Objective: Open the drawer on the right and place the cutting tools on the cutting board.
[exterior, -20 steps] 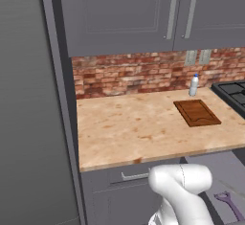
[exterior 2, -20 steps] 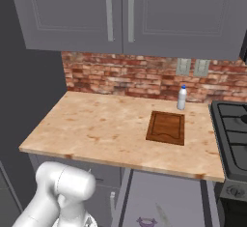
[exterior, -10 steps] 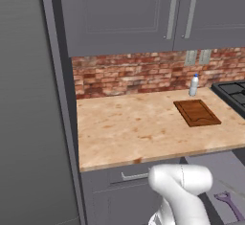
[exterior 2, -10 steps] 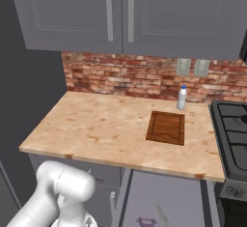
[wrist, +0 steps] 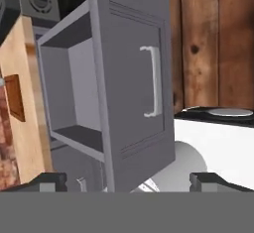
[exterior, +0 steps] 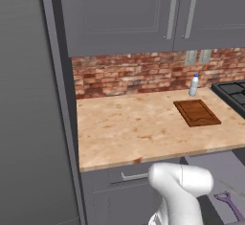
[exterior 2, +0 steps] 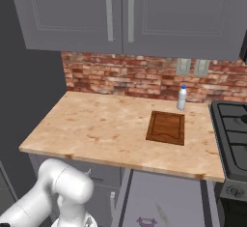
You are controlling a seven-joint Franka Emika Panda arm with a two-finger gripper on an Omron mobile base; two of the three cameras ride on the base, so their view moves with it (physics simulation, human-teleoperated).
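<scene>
A grey kitchen with a red brick backsplash (exterior 2: 125,78) fills the top half of both base views, over a pale speckled countertop (exterior: 129,128). Below its front edge, at lower right, the drawer (exterior 2: 164,197) stands pulled open (its silver handle (wrist: 154,81) sits mid-frame in the hand view). The cutting board (exterior 2: 166,127) lies on the counter right of centre, a small white bottle (exterior 2: 182,98) just behind it. A purple-handled tool (exterior: 228,204) lies inside the drawer. The gripper (wrist: 129,181) has its fingers spread wide, holding nothing.
</scene>
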